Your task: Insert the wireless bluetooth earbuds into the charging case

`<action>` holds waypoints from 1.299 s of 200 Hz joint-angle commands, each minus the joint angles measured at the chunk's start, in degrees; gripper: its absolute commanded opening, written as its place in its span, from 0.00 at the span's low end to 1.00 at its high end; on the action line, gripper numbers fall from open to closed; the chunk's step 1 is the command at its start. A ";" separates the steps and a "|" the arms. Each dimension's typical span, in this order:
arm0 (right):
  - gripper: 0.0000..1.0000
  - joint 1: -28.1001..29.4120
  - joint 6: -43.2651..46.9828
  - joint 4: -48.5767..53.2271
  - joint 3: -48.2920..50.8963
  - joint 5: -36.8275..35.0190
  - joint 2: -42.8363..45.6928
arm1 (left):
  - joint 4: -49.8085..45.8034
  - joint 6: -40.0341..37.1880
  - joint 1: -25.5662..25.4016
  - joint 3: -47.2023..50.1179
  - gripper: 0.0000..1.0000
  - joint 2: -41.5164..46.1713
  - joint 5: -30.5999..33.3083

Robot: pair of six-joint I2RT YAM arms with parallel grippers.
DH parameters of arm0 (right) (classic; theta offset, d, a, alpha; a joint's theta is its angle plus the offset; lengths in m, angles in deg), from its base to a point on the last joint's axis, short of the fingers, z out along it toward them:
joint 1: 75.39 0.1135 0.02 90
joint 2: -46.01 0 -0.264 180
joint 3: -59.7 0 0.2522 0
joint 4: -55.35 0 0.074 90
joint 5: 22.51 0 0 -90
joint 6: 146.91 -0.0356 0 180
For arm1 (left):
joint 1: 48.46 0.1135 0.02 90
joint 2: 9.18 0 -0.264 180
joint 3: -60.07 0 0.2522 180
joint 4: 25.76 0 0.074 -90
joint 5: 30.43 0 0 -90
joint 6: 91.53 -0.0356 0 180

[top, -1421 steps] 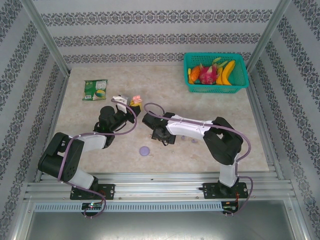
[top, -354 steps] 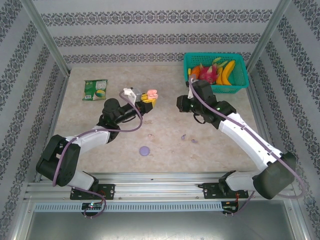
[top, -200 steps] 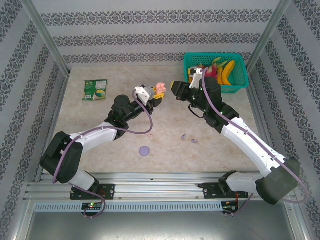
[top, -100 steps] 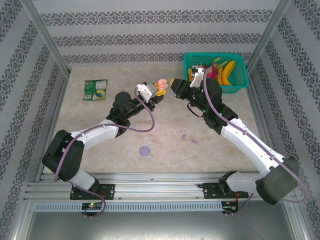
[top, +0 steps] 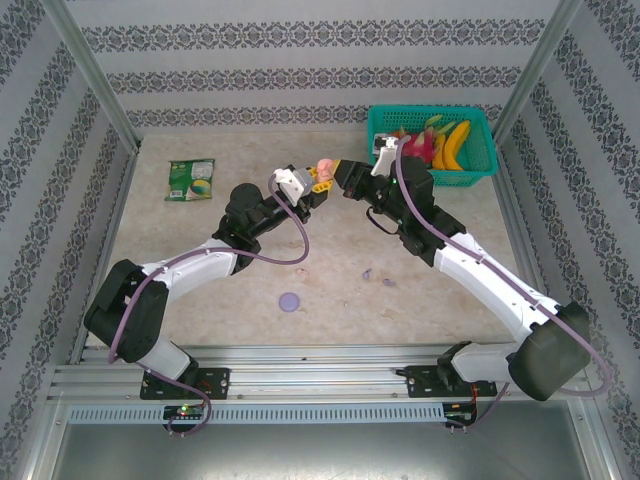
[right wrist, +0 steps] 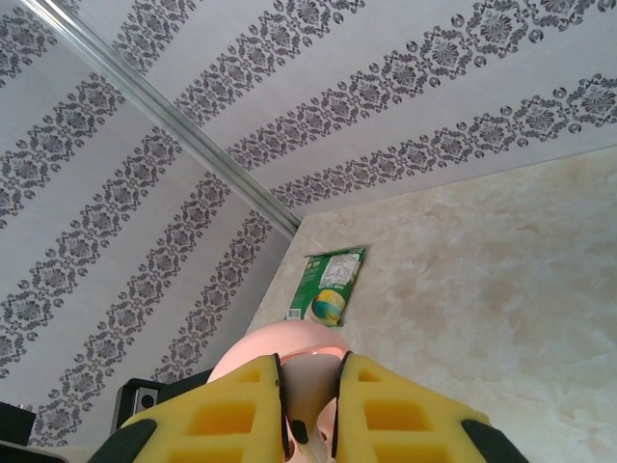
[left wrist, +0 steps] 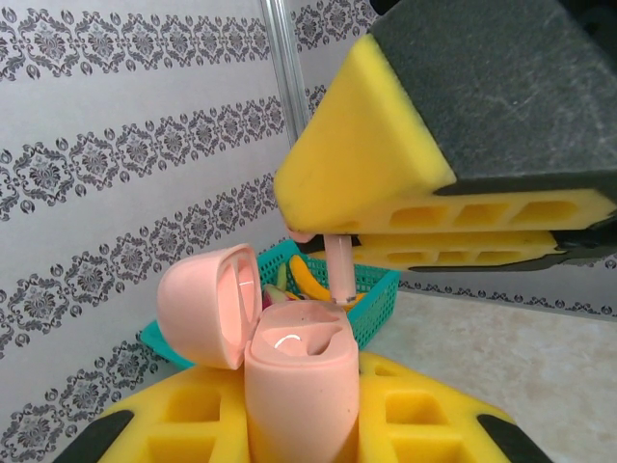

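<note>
Seating pink earbud (left wrist: 338, 275) | right fingers (left wrist: 328, 207) pinch it, left fingers (top: 318, 181) clamp open charging case (left wrist: 299, 386) | next we should lower (gently)

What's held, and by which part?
Left gripper: open pink charging case, by its lower body. Right gripper: pink earbud, by its top, stem down.

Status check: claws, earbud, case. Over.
Left claw shut on open pink case. Right claw shut on pink earbud, stem down over case socket. Nothing between them.
</note>
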 commanded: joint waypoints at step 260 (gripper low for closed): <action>0.17 2.64 6.11 2.92 1.83 1.54 -1.46 | 0.23 -0.18 -0.66 -2.05 0.00 -0.18 -1.88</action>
